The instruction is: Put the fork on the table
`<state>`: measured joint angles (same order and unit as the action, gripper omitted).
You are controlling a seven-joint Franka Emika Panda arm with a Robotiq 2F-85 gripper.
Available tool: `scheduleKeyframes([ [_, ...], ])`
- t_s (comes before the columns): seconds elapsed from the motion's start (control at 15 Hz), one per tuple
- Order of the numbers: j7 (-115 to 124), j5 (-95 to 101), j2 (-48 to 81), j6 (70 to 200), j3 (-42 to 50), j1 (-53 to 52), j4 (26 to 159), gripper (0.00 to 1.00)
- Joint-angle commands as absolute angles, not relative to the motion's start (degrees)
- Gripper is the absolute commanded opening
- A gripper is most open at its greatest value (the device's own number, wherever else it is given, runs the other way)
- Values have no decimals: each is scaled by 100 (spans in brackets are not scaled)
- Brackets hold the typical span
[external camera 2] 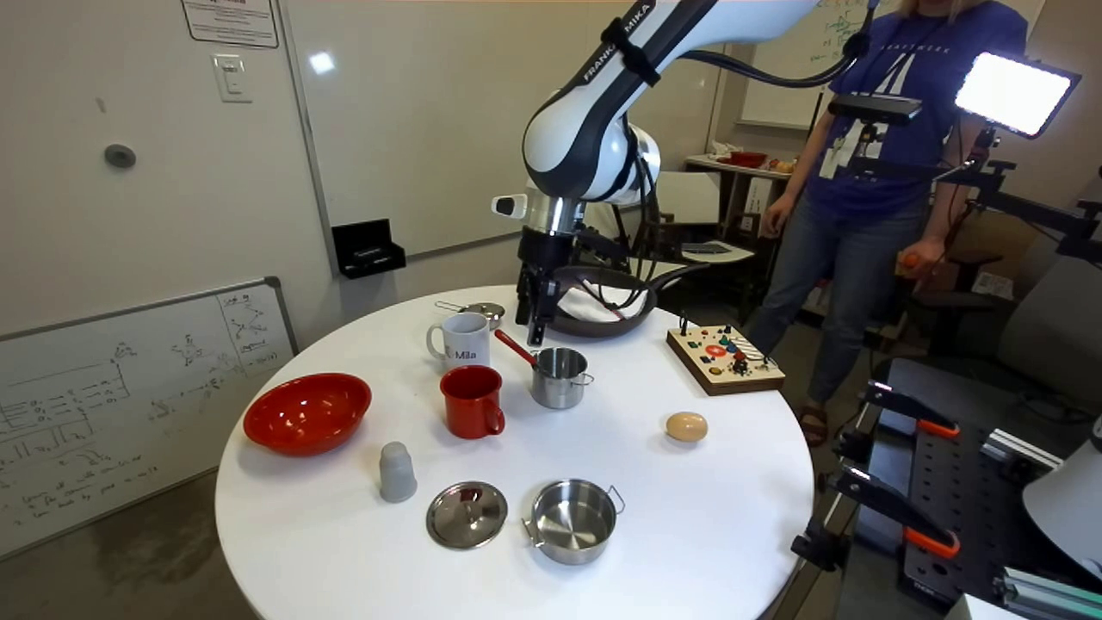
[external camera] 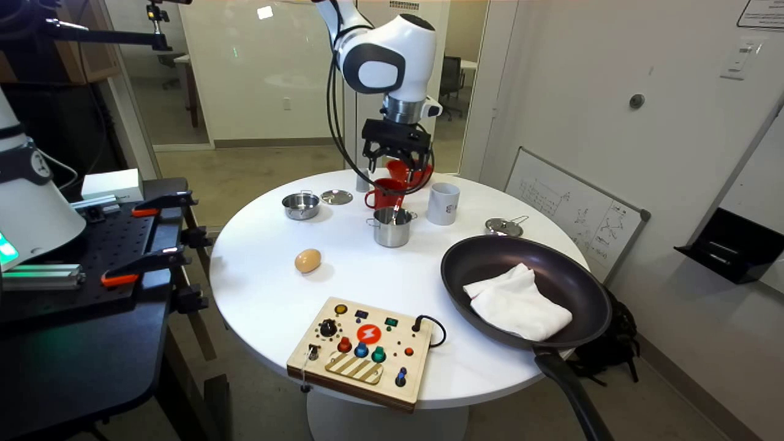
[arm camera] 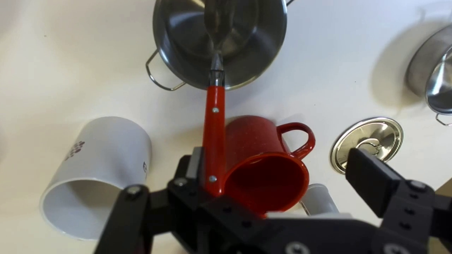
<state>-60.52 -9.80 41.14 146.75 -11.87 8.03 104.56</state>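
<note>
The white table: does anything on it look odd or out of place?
Yes: a white cloth lies in the frying pan, where food would go, and a wooden panel of knobs near the pan looks unlike kitchen gear. I see nothing spilled.

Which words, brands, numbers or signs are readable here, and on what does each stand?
"Mila": white cylindrical mug.
"FRANKA EMIKA", partly covered: white robot arm.
"KRAFTWERK", first letter unclear: blue T-shirt.
White lightning bolt: red disc on light wooden box.
Too small: printed wall notice; handwriting on framed whiteboard; label on black perforated plate.
Numbers: none readable.
</note>
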Motion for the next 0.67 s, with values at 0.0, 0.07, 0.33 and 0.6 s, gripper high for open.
scheduleKeyframes([
  [0.0, -5840, -877, 4610, 14326, -1199, 790, 9741, 100],
  [0.07, -5774, -854, 4705, 14300, -1169, 756, 9619, 100],
  [0.33, -5676, -831, 4954, 14166, -1160, 730, 9270, 100],
  [0.6, -5489, -812, 5122, 14011, -1129, 709, 9004, 100],
])
